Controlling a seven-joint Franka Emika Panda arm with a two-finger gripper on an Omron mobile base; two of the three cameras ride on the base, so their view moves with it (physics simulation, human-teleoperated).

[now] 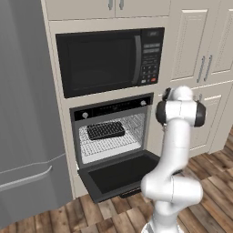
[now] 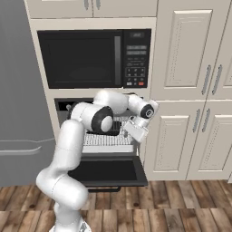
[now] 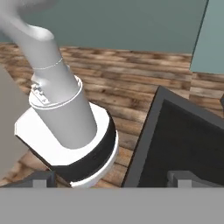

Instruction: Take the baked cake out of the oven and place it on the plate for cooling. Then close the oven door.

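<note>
Main risk: the white two-finger gripper point(image 2: 137, 130) sits just beside the oven's right edge, above the dropped wide black oven door point(image 1: 125, 174), and the hand camera looks down at the door and wood floor rather than into the cavity, so the hand needs a big reorient; a sloppy swing could clip the door, the frame or the wire rack point(image 1: 110, 142). Second risk: the cake sits well back on the rack, so a shallow or off-centre pinch could tip it or shove it deeper. Third: no plate is visible anywhere here, so the drop-off spot cannot be judged. Jaws are spread wide with nothing between them; the two dark fingertips point(image 3: 40, 180) show far apart in the hand view. The cake point(image 1: 105, 130) is a dark, flat, roughly rectangular slab with a ribbed-looking top, lying on the upper wire rack inside the built-in black wall oven point(image 1: 111, 135), left of centre, below the black microwave point(image 1: 109, 59). Door fully open, cake untouched, task looks barely begun.
</note>
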